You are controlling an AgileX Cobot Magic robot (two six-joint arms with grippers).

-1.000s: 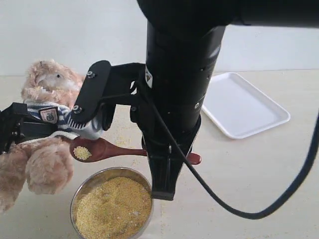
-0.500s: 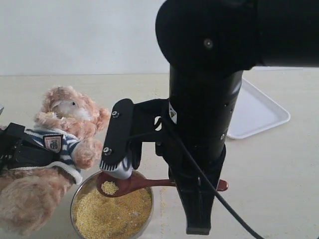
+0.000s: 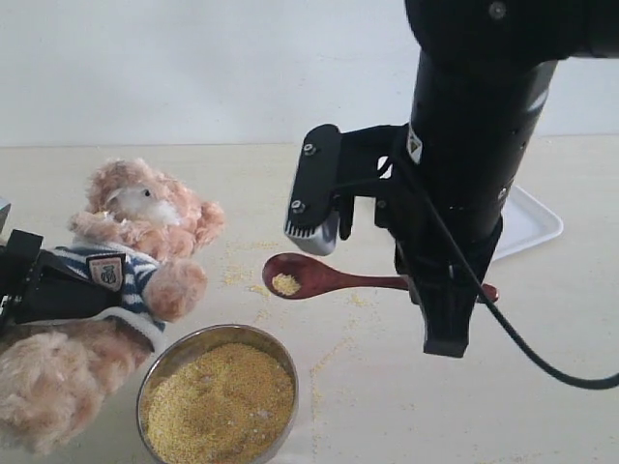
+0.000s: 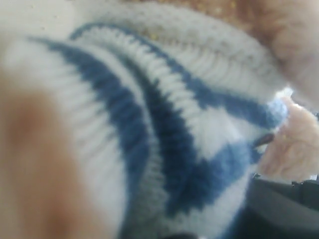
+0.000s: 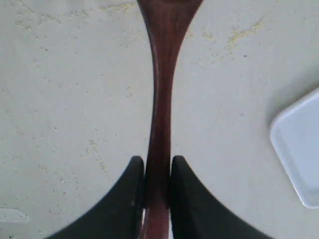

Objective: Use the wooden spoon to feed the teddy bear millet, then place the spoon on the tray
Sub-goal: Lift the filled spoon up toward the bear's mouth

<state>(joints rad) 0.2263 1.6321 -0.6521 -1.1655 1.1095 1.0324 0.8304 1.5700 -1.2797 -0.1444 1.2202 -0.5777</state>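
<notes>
Beside the fluffy tan-pink teddy bear (image 3: pixel 145 208) in its striped shirt: small dark reddish-brown wooden spoon (image 3: pixel 329 278) is hovering level over the pale table (image 3: pixel 542 387), carrying a pinch of golden millet (image 3: pixel 285 283).
Spoon axis: oval bowl is pointing at the bear, handle pointing away towards the flat white tray (image 3: pixel 527 227).
Right jaws: right gripper (image 5: pixel 158 164) is clamping the handle near its tail.
Left jaws: left gripper (image 3: pixel 73 295) is gripping the bear's torso.
Coming move: likely drawing the spoon back away from the white muzzle.
</notes>
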